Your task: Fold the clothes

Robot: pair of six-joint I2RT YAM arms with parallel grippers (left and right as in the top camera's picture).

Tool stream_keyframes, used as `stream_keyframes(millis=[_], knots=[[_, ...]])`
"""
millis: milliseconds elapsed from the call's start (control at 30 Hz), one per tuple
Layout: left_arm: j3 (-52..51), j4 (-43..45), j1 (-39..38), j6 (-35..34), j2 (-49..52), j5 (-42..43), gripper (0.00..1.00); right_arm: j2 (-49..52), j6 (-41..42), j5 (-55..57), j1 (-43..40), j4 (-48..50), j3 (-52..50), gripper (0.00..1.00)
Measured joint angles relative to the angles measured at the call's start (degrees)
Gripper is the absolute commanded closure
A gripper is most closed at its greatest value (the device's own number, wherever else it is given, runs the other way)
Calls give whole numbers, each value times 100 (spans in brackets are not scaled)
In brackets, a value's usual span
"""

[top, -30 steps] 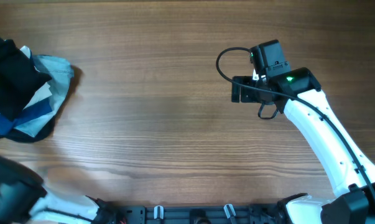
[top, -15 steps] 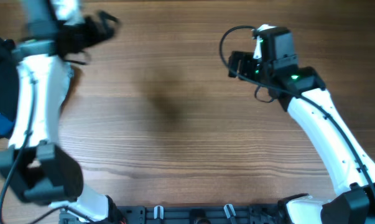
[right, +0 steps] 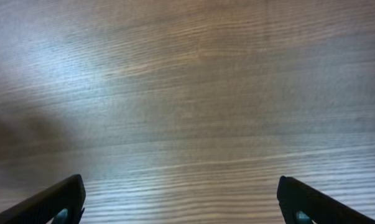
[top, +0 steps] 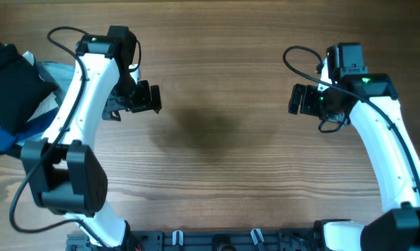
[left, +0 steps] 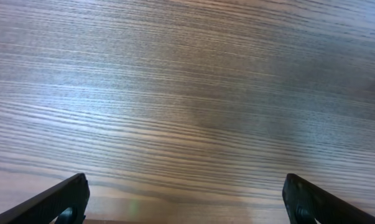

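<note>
The black shirt lies bunched on top of a pile at the table's far left edge; its logo does not show. My left gripper hovers over bare wood to the right of the pile, apart from it. In the left wrist view the left gripper has its fingers wide apart with only wood between them. My right gripper is over bare wood at the right side. In the right wrist view the right gripper is also open and empty. Neither wrist view shows the shirt.
Light-blue denim and a navy piece lie in the same pile under the black fabric, partly cut off by the left edge. The wooden table fills the view. The arm mounts sit along the front edge.
My left arm has swung in from the bottom left, past the far left corner, to a spot right of the pile. My right gripper has moved right and slightly nearer.
</note>
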Motion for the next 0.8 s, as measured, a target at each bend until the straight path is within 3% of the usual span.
stream_keyframes(millis=[133,267,400,533,800], knots=[[-144,494,0,-52,-892,-83,0,-988,85,11,0,306,-48,0],[-1303,2474,2,-81,-3145,-269,0,-2669,-33,74,50,1523,-380,0],[-2898,3397,2,-109,-5602,-323,0,-4503,-118,291,129,1980,-1440,0],[-3895,3353,2,-109,-6653,-326,0,-5237,-114,581,129,1401,-2345,0],[-4000,2769,2,-109,-6977,-326,0,-5058,-114,675,129,682,-2614,0]])
